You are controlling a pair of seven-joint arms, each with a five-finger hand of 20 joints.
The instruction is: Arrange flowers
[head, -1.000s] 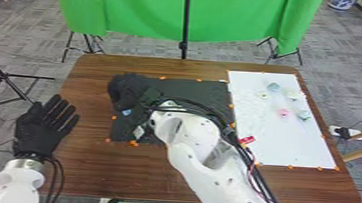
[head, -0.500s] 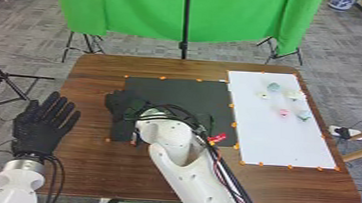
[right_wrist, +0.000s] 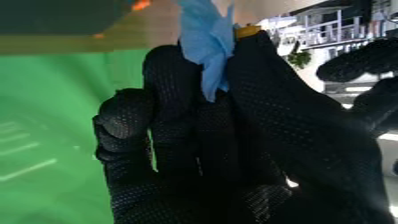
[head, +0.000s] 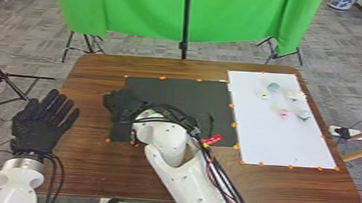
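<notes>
The brown wooden bench (head: 81, 169) carries my work: a long white sheet (head: 282, 142) on its right side, then, left of that, a smaller black mat (head: 173, 89). My black-gloved right robot hand (head: 122, 104) is at the mat's left side, and my black-gloved left robot hand (head: 39, 127) lies relaxed by the bench's left edge, fingers straight. Several small pale flowers and a pink one (head: 283, 113) lie apart from each other on the far half of the sheet. In the right wrist view I am pinching a thin, blue, crinkled petal-like piece (right_wrist: 209, 45) between thumb and fingers, its narrow lower end tucked in among them; I take it for a flower or part of one.

I expect it to be very light, soft and limp, not slippery against fabric, but quick to crease or tear. A gentle pinch at its narrow end, or on a firm stem if it has one, should serve better than squeezing the broad petals.

For moving, the bench's right edge runs close beside the sheet, so I would stay inside that. The sheet's near half looks roomier for laying things down; its far half asks for careful lowering between the flowers. Small orange markers (head: 234, 125) line the sheet's edges, and dragging low might catch them
</notes>
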